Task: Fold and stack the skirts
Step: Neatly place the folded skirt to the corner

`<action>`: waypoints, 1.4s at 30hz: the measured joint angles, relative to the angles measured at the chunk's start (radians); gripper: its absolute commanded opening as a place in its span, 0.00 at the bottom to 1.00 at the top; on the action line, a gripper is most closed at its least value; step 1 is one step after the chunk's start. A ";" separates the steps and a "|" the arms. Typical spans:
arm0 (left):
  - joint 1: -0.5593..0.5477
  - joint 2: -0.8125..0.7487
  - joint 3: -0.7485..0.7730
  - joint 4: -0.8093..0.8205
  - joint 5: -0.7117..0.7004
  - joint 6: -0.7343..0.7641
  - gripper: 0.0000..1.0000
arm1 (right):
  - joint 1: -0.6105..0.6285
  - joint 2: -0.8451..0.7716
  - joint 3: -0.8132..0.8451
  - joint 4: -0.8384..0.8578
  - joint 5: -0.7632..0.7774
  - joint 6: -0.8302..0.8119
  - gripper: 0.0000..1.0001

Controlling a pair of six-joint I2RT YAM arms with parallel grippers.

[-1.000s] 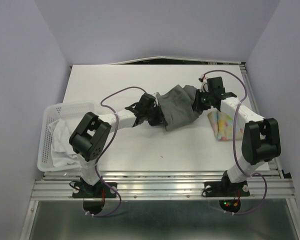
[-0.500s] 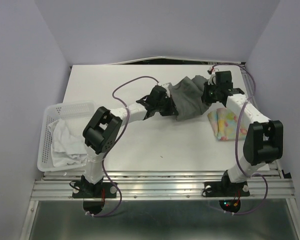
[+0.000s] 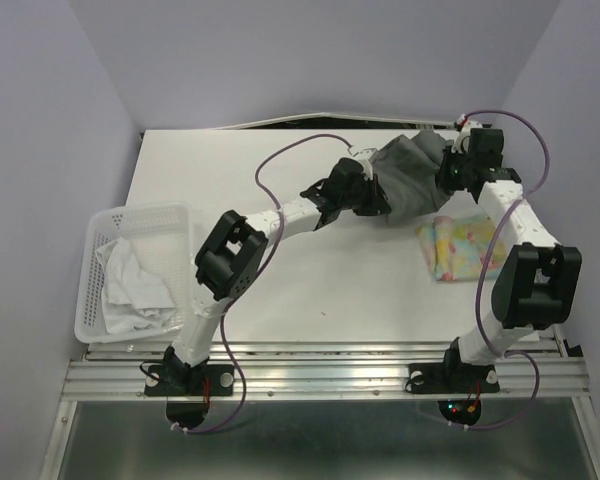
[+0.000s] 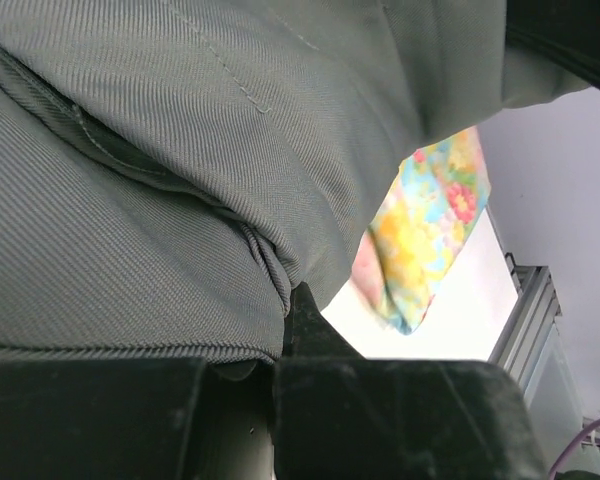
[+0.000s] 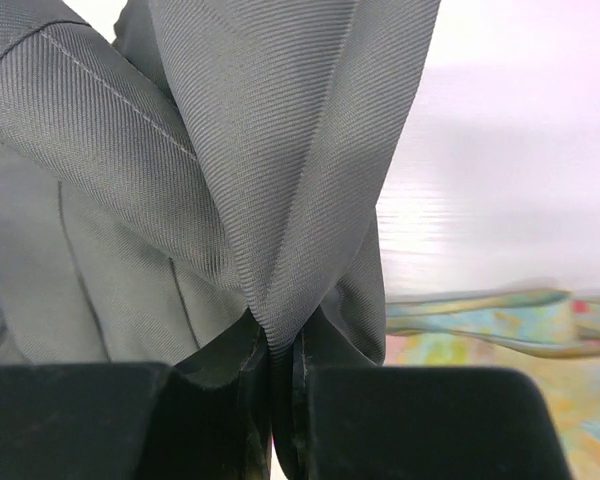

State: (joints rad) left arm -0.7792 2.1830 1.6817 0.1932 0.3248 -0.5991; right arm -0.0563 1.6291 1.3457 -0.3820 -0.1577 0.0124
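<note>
The grey pleated skirt (image 3: 408,178) hangs bunched between both grippers at the far right of the table. My left gripper (image 3: 368,196) is shut on its left edge; the grey cloth (image 4: 180,180) fills the left wrist view. My right gripper (image 3: 458,172) is shut on its right edge, a fold of grey cloth (image 5: 280,230) pinched between the jaws. The folded floral skirt (image 3: 458,248) lies flat on the table just in front of the grey one; it also shows in the left wrist view (image 4: 425,235) and the right wrist view (image 5: 500,340). The white skirt (image 3: 132,285) lies crumpled in the basket.
A white slatted basket (image 3: 98,232) stands at the table's left edge. Purple cables loop above both arms. The table's right rail (image 3: 495,160) runs close beside the right gripper. A dark gap (image 3: 320,122) runs along the table's far edge.
Both grippers have carried the grey skirt away from the middle of the table, farther back and to the right. The floral skirt and the basket have not moved.
</note>
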 measured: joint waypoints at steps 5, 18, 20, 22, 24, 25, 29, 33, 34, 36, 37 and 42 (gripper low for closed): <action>-0.035 0.085 0.124 0.005 0.020 0.017 0.00 | -0.099 -0.032 0.000 -0.011 -0.016 -0.025 0.01; -0.148 0.137 0.248 0.005 0.043 0.051 0.00 | -0.420 -0.171 -0.026 -0.114 -0.132 -0.132 0.01; -0.163 0.137 0.249 0.005 0.048 0.058 0.00 | -0.462 -0.201 -0.063 -0.127 -0.147 -0.153 0.01; -0.175 0.138 0.249 0.001 0.056 0.061 0.00 | -0.507 -0.220 -0.099 -0.141 -0.169 -0.177 0.01; -0.188 0.141 0.249 -0.005 0.064 0.066 0.00 | -0.553 -0.227 -0.136 -0.149 -0.186 -0.203 0.01; -0.192 0.143 0.249 -0.005 0.068 0.068 0.00 | -0.572 -0.231 -0.158 -0.149 -0.190 -0.214 0.01; -0.217 0.174 0.250 -0.011 0.086 0.068 0.00 | -0.625 -0.232 -0.259 -0.158 -0.198 -0.265 0.01; -0.239 0.244 0.257 -0.019 0.101 0.068 0.00 | -0.653 -0.214 -0.326 -0.142 -0.198 -0.300 0.01; -0.243 0.261 0.257 -0.024 0.103 0.068 0.00 | -0.657 -0.201 -0.335 -0.135 -0.198 -0.305 0.01; -0.248 0.290 0.257 -0.030 0.106 0.068 0.00 | -0.659 -0.166 -0.342 -0.124 -0.198 -0.311 0.01; -0.249 0.298 0.257 -0.034 0.106 0.068 0.04 | -0.659 -0.149 -0.342 -0.121 -0.198 -0.312 0.06; -0.246 0.303 0.257 -0.029 0.107 0.067 0.27 | -0.659 -0.103 -0.342 -0.103 -0.193 -0.311 0.29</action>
State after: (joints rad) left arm -1.0256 2.4855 1.9392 0.1646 0.4320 -0.5323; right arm -0.7151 1.5257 1.0039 -0.4847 -0.3511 -0.2989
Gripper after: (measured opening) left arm 0.106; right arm 0.115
